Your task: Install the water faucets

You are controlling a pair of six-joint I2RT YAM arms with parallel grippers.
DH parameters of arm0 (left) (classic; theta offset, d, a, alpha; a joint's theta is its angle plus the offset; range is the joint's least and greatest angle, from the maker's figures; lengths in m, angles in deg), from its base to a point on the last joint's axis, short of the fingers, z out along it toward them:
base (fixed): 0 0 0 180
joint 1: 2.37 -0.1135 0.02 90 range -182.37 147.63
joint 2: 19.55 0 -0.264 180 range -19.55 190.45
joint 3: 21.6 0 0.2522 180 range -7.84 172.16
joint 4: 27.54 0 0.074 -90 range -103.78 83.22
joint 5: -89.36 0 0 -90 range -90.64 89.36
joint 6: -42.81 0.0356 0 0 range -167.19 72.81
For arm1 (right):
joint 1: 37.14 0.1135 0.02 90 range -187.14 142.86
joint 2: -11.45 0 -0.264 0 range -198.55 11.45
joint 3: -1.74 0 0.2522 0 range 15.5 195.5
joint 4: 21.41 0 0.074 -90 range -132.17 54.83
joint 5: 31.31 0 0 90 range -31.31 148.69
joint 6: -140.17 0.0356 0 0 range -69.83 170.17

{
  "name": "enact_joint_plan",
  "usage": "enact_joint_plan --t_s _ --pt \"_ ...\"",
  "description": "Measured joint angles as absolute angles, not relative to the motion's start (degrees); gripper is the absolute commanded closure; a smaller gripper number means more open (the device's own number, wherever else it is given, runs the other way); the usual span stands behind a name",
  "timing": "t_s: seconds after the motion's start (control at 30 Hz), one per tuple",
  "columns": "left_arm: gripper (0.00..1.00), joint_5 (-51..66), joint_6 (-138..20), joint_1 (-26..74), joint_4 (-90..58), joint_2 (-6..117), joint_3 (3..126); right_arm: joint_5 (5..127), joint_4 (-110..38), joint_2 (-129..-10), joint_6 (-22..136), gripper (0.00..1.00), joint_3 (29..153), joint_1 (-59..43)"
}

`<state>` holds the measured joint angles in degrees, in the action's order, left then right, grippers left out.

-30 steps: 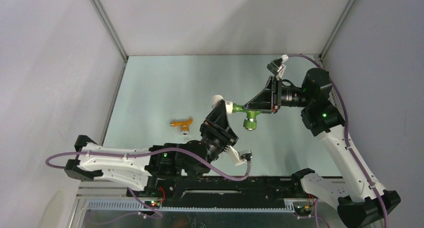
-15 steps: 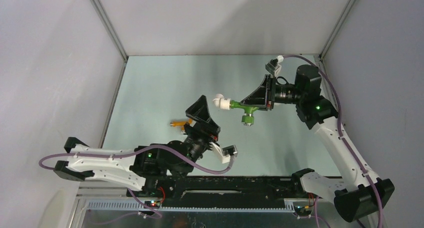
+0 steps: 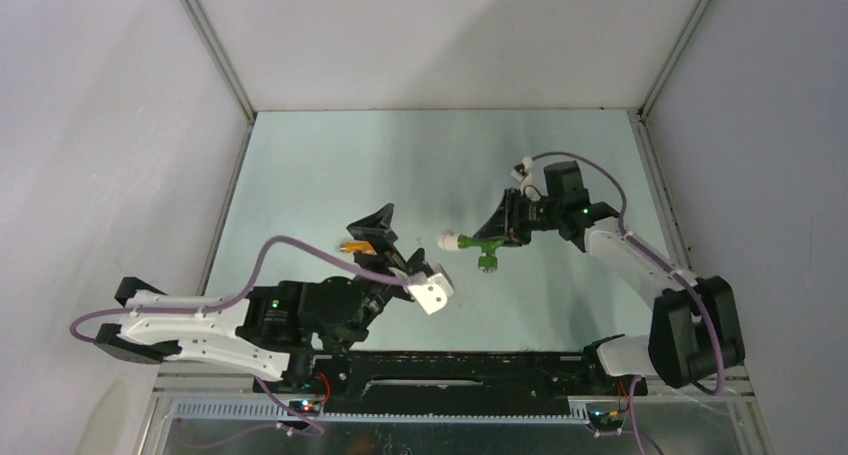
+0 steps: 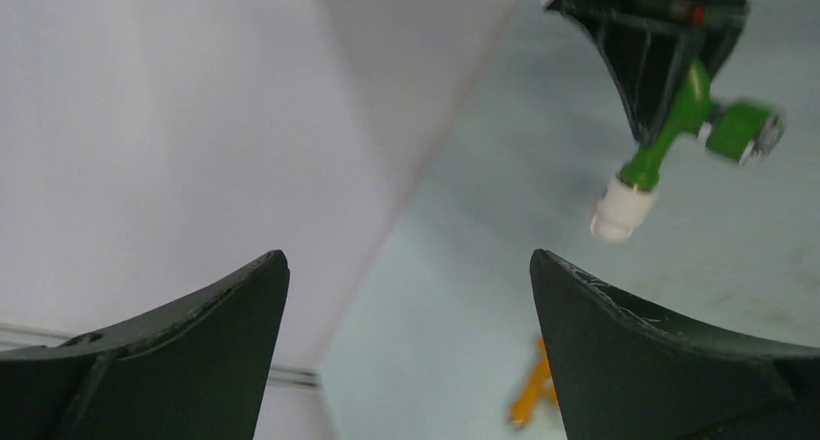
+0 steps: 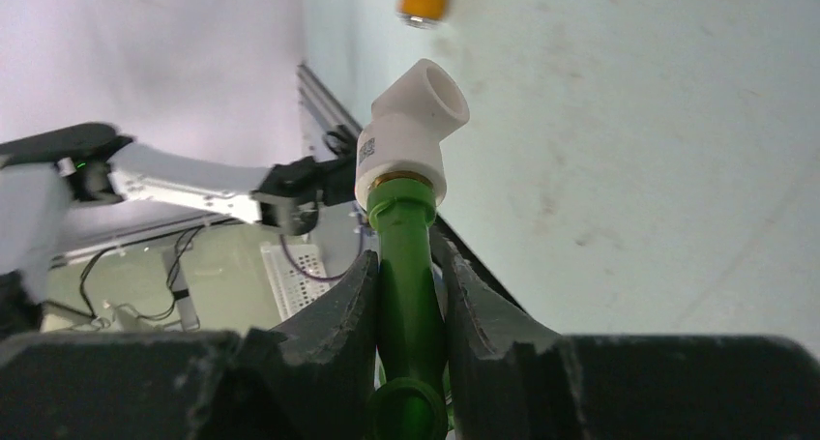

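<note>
Now my right gripper (image 5: 411,285) pinches the green faucet (image 5: 406,237) by its stem, white elbow (image 5: 411,135) on its tip. My left gripper (image 4: 408,258), earlier shut on that elbow, gapes empty near the orange faucet (image 3: 352,245).

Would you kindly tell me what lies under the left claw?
The orange faucet lies on the table beneath the open left claw. Only one end of it shows; the claw covers the rest.

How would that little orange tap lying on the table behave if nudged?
Probably stiff and light: the orange tap looks like moulded plastic, like the green tap jutting straight from the right gripper. Lying flat on the smooth table, it would likely slide or spin rather than roll.
</note>
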<state>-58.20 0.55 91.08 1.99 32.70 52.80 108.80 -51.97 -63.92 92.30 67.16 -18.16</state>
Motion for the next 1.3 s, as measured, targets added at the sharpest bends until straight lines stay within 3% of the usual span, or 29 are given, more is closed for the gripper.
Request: enact_joint_plan --t_s 0.27,0.37,0.43,0.5,0.6,0.8,1.03,1.3 --pt "0.0 -53.66 -23.84 85.49 4.46 32.11 54.42 105.87 -46.07 -71.9 88.1 0.97 57.15 -20.91" --pt "0.0 -52.35 -27.99 84.79 5.05 32.09 54.42 105.24 -45.02 -74.98 86.11 0.78 56.38 -22.27" --pt "0.0 -51.82 -29.87 84.57 5.64 32.11 54.42 104.67 -45.04 -77.08 84.54 0.59 56.23 -23.23" --pt "0.0 -51.49 -31.31 84.35 6.26 32.17 54.42 103.66 -45.67 -78.13 83.12 0.32 56.1 -24.3" --pt "0.0 -51.36 -32.65 84.13 7.0 32.22 54.42 100.47 -47.42 -78.13 81.15 0.21 56.05 -26.22" --pt "0.0 -51.34 -34.59 83.06 7.72 32.17 54.42 88.19 -56.62 -76.84 76.17 0.11 59.86 -29.04" --pt "0.0 -50.95 -36.28 82.03 8.44 31.52 54.29 70.46 -63.82 -76.82 72.1 0.03 74.76 -30.79" --pt "0.0 -50.03 -38.15 80.5 10.45 30.84 53.32 59.42 -65.02 -92.23 69.74 0.01 89.63 -32.8"
